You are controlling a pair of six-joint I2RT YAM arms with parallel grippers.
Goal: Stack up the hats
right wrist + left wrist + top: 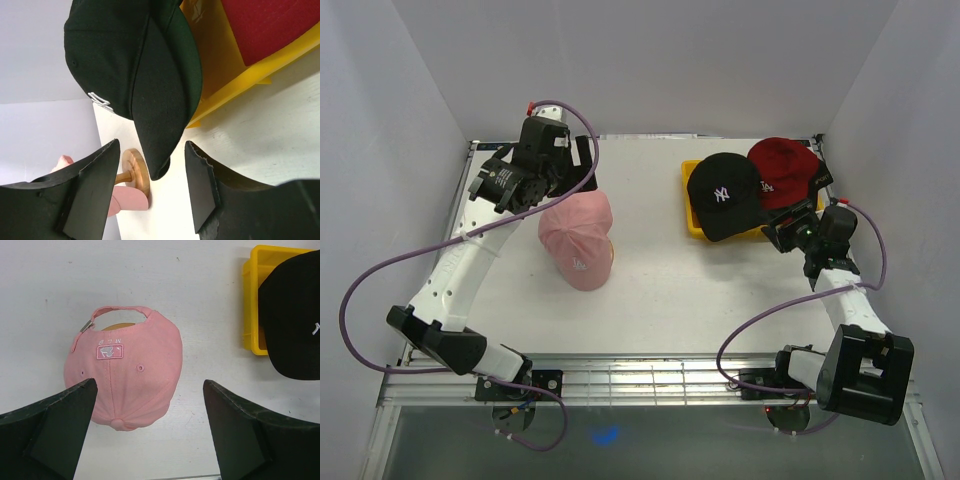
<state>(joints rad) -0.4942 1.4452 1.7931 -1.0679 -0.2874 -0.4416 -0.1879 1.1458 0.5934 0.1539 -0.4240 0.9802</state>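
A pink hat [578, 238] sits on a wooden stand left of centre, its back strap showing in the left wrist view [125, 365]. My left gripper [580, 172] [150, 382] hovers over its far side, open wide and holding nothing. A black hat with a white NY logo [725, 195] lies in the yellow tray [692, 222], and a red hat [782, 168] lies beside it. My right gripper [788, 232] [152, 145] is open, and the tip of the black hat's brim [161, 125] hangs between its fingers with a gap on each side.
The wooden stand's round base [136, 172] rests on the table under the pink hat [125, 200]. The yellow tray's corner [252, 300] lies right of the left gripper. White walls close in the table on three sides.
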